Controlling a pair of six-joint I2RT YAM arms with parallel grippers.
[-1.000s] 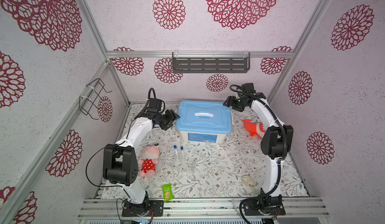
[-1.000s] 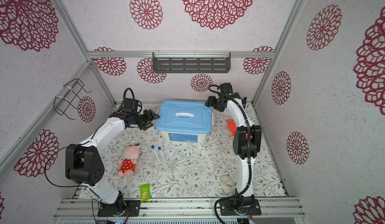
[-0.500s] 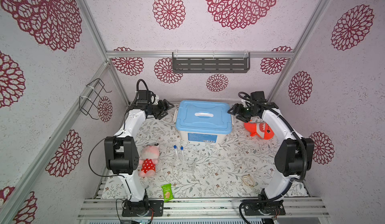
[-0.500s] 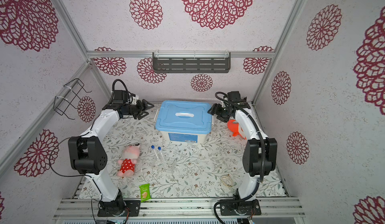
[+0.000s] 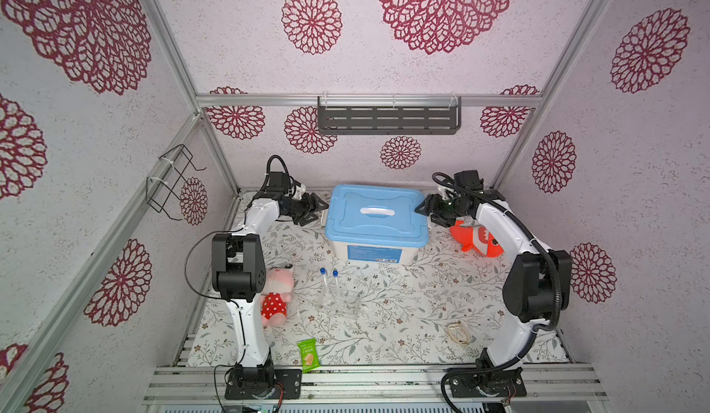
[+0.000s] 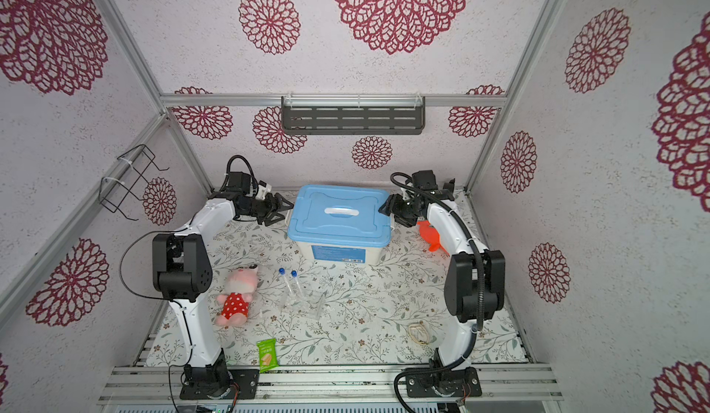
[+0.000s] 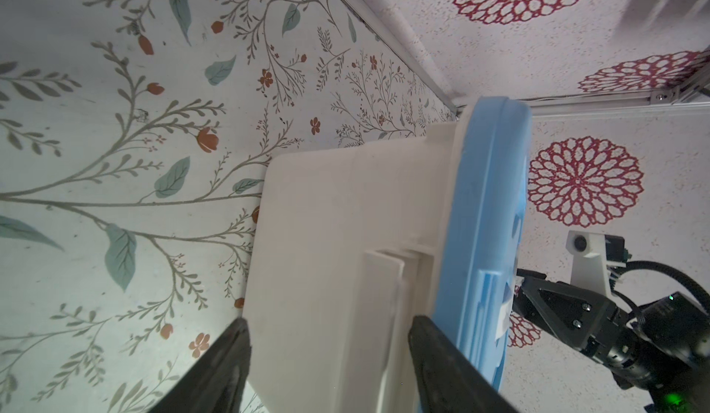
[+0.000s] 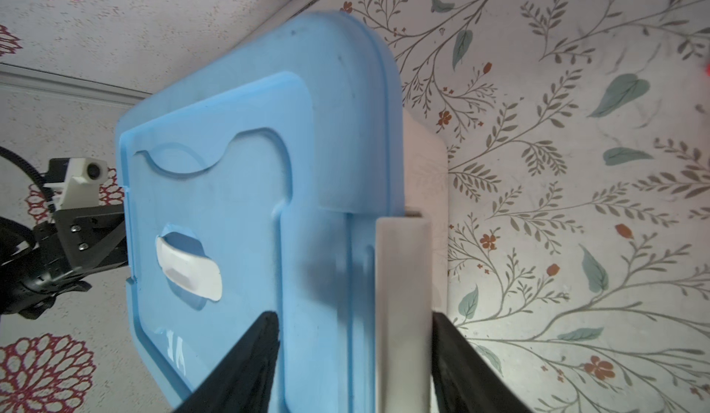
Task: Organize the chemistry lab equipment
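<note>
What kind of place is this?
Likely a robot test booth, not a real lab: wallpapered panels in an aluminium frame, a left arm and right arm bolted to the front rail, a pink plush near the tubes.

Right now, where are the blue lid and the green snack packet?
blue lid (image 5: 378,227), in a top view, flat top
green snack packet (image 5: 308,354), in a top view, its middle

1. Blue-lidded box (image 5: 376,219) near desk's (image 5: 422,296) back edge, lid on.
2. Left hand (image 5: 317,214), right hand (image 5: 423,214) at its ends, jaws spread.
3. Two blue-capped tubes (image 5: 324,284) mid-desk.
4. Green packet (image 5: 308,354) at front edge.
</note>
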